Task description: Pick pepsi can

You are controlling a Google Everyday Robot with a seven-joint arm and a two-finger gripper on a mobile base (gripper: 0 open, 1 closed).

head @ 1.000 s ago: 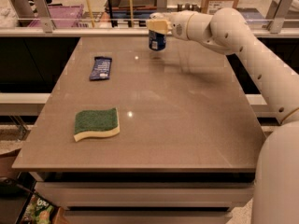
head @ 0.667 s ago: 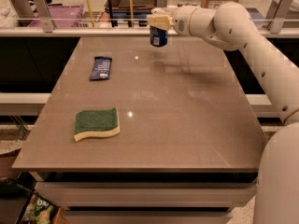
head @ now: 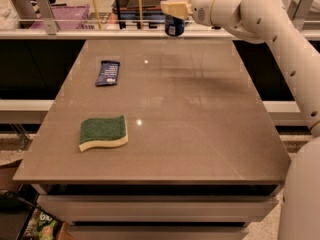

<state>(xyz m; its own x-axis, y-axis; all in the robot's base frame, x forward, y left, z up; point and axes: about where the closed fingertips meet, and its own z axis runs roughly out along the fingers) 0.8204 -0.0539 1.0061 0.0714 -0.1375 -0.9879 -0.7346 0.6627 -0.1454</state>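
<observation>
The pepsi can (head: 174, 25) is a small blue can with a silver top and white markings. It hangs upright in the air above the far edge of the brown table (head: 200, 114). My gripper (head: 173, 7) is shut on the can's upper part, coming in from the right on the white arm (head: 270, 19). The can is clear of the table surface.
A flat dark-blue snack packet (head: 108, 72) lies at the table's far left. A green and yellow sponge (head: 103, 132) lies at the near left. Behind the table runs a rail with a purple crate (head: 60, 15) and shelves.
The gripper has lifted the can higher and carried it a little to the right, away from the table surface.
</observation>
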